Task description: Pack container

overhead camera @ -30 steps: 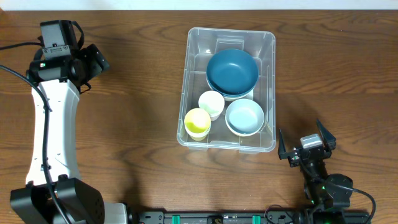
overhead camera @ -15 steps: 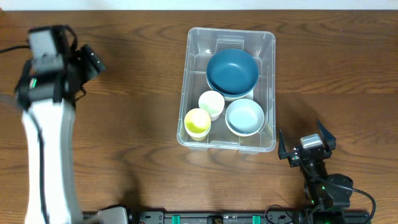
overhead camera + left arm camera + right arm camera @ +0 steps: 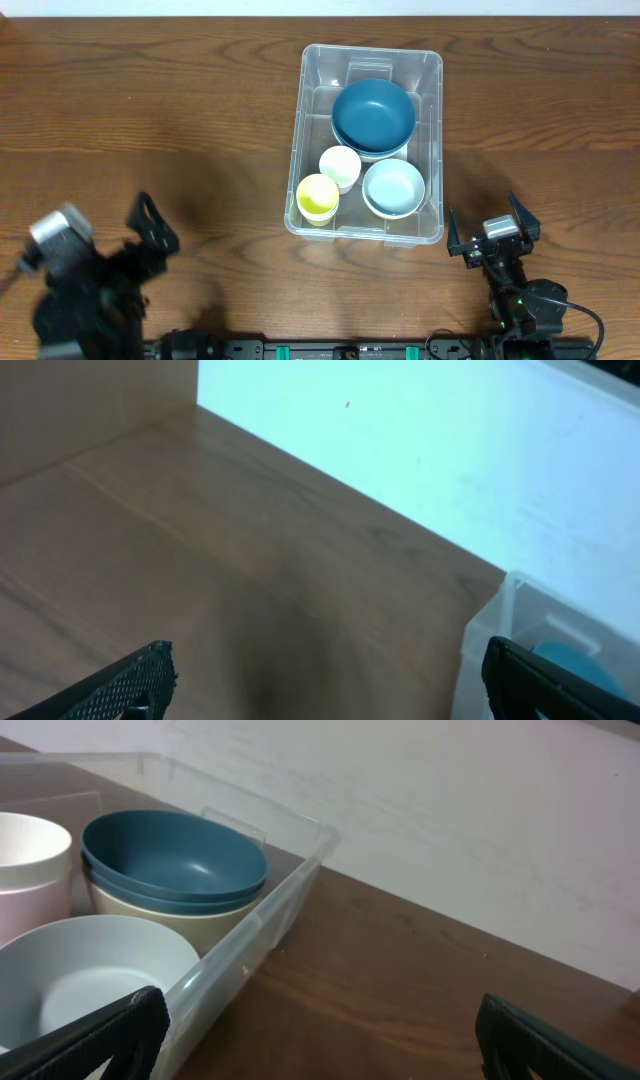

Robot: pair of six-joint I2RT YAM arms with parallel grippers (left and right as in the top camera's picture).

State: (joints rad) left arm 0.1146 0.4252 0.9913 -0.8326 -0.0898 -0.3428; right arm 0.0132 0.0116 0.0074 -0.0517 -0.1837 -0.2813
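The container (image 3: 371, 60) holds a blue bowl (image 3: 373, 112) (yellow cup (image 3: 318, 196) too).

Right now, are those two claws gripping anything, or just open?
Left gripper: open, holding nothing.
Right gripper: open, holding nothing.

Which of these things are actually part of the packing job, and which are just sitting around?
Part of the job:
- container
- inside it: dark blue bowl, light blue bowl, white cup, yellow cup
- left gripper and right gripper, both open and empty

Just there:
- wooden table
- white wall
No loose items show outside the container.
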